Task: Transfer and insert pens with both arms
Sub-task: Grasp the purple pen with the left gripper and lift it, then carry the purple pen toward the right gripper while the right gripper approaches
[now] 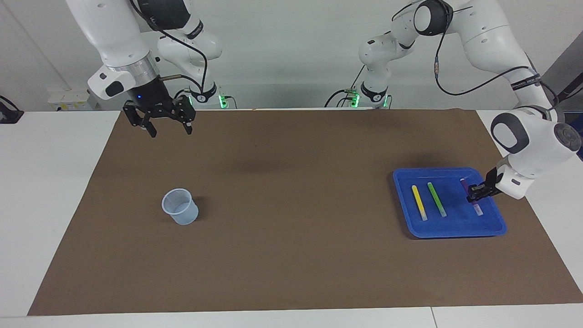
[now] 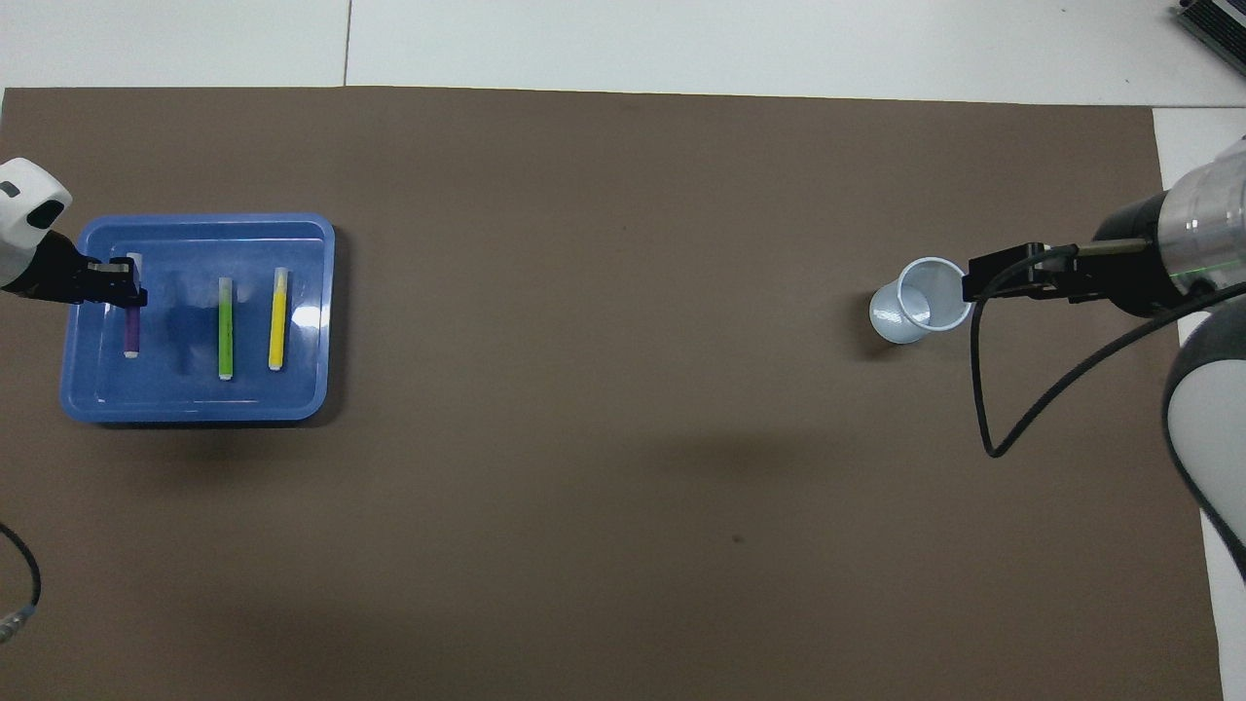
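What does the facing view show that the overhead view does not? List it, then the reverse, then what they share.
Only the facing view: both arms' upper joints and bases with green lights.

Only the overhead view: a cable end at the mat's edge.

Both: the inside of the clear plastic cup from above, the blue plastic tray, the yellow marker pen and green marker pen lying in it, the right end effector hanging open above the brown mat, and the left end effector shut on the purple marker pen.
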You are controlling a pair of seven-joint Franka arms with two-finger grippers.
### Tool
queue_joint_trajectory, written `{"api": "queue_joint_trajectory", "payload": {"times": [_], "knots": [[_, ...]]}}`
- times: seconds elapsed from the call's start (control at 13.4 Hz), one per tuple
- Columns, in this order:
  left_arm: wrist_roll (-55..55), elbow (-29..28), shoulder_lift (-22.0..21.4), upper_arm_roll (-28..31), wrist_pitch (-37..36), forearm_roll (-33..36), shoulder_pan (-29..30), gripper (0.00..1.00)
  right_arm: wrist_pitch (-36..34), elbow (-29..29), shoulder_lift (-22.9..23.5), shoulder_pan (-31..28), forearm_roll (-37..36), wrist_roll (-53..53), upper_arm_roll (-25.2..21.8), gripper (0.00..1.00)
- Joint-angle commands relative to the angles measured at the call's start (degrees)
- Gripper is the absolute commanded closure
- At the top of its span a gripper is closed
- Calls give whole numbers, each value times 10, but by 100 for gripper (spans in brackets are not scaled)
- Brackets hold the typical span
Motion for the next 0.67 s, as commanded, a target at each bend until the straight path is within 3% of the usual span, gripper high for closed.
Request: {"api": "queue_joint_trajectory", "payload": {"times": [0.0,0.45,0.6], "knots": [[-69,-11,-46,4,-51,-11,-32,100,15,-14,-9,-1,11,20,2,0],[-362,-6,-85,3,-137,-154,-103,100,49,-15,-7,2,116,180,2,0],[-429,-5,-101,1,-143,-161,-145,100,81,-37,-10,22,122,224,2,0]]}}
